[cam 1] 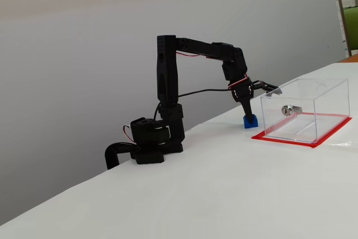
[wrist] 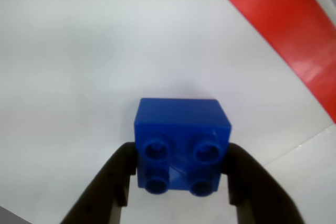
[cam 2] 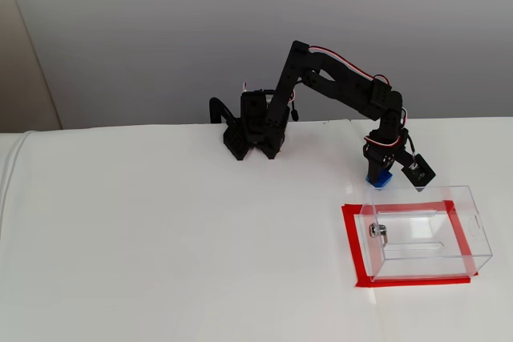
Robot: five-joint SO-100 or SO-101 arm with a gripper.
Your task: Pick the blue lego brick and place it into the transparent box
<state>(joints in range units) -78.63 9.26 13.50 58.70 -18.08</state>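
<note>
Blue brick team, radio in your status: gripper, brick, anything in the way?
Gripper fingers either side of blue brick, grip unconfirmed. Brick beside clear box, not inside. Nothing between them.

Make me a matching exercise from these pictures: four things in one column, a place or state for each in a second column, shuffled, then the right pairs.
Things:
1. blue lego brick
2. transparent box
3. gripper
4. silver lock

Places or states:
A. stands on the red base
B. fixed in the box's clear wall
C. sits between the two black fingers, studs toward the wrist camera
D. lowered at the table beside the box, around the brick

Pairs: 1-C, 2-A, 3-D, 4-B
</note>
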